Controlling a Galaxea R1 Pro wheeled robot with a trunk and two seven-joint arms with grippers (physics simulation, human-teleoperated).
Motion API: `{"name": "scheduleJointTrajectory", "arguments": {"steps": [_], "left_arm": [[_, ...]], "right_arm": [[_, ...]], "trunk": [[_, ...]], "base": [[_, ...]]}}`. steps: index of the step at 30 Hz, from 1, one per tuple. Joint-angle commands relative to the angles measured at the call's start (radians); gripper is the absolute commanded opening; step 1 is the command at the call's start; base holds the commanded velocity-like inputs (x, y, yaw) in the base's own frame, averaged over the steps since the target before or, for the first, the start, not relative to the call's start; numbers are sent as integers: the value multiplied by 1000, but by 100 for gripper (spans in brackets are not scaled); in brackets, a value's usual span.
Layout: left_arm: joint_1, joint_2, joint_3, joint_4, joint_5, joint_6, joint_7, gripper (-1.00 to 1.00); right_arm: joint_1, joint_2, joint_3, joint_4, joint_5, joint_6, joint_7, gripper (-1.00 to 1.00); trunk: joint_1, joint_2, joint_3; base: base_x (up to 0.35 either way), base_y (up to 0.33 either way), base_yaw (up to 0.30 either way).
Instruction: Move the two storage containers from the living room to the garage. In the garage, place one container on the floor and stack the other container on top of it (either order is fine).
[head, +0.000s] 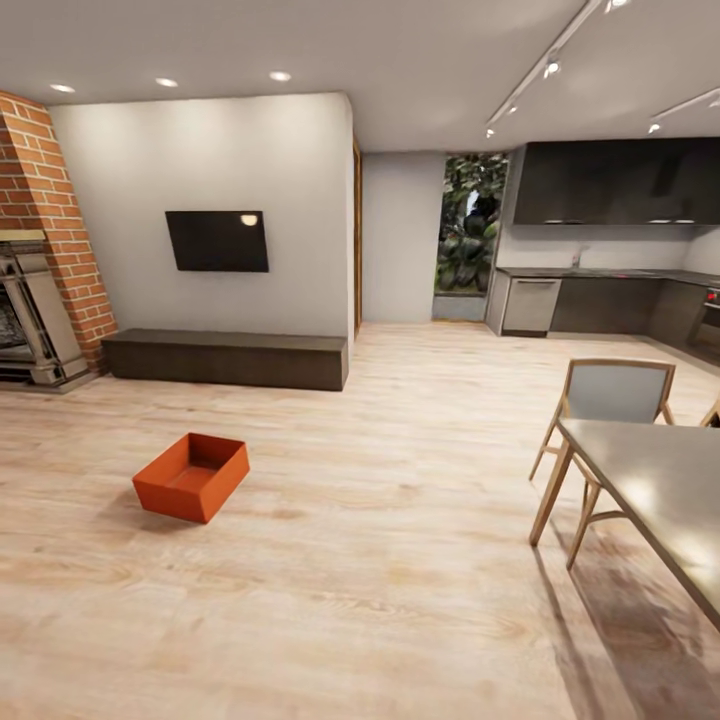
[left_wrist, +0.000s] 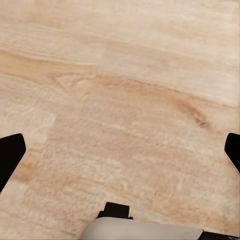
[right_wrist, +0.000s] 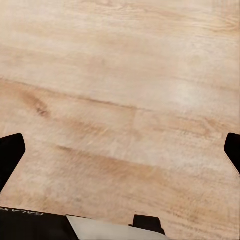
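A: Where does the orange-red, open-topped rectangular plastic container (head: 192, 477) sit?
B: On the light wood plank floor (head: 400, 600), ahead and to the robot's left, well apart from both arms; its long axis runs diagonally away to the right

A: And the pincers?
B: Left gripper (left_wrist: 120, 150) and right gripper (right_wrist: 120, 150) hang over bare planks, fingertips wide apart, holding nothing; I'd judge the left arm nearer
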Motion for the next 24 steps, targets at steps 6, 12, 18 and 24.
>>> {"name": "scheduleJointTrajectory", "arguments": {"steps": [6,12,18,24], "left_arm": [[-2,0,4,4,-2,-5,2,100],[-2,0,4,4,-2,-6,2,100],[-2,0,4,4,-2,-5,2,100],[-2,0,4,3,-2,-5,2,100]], "right_arm": [[-1,0,0,1,4,-2,-1,100],[-1,0,0,1,4,-3,-1,100],[-1,0,0,1,4,-2,-1,100],[-1,0,0,1,4,-2,-1,100]], "trunk": [[1,0,-1],[1,0,-1],[1,0,-1],[1,0,-1]], "base": [[325,0,0],[325,0,0],[325,0,0],[325,0,0]]}}
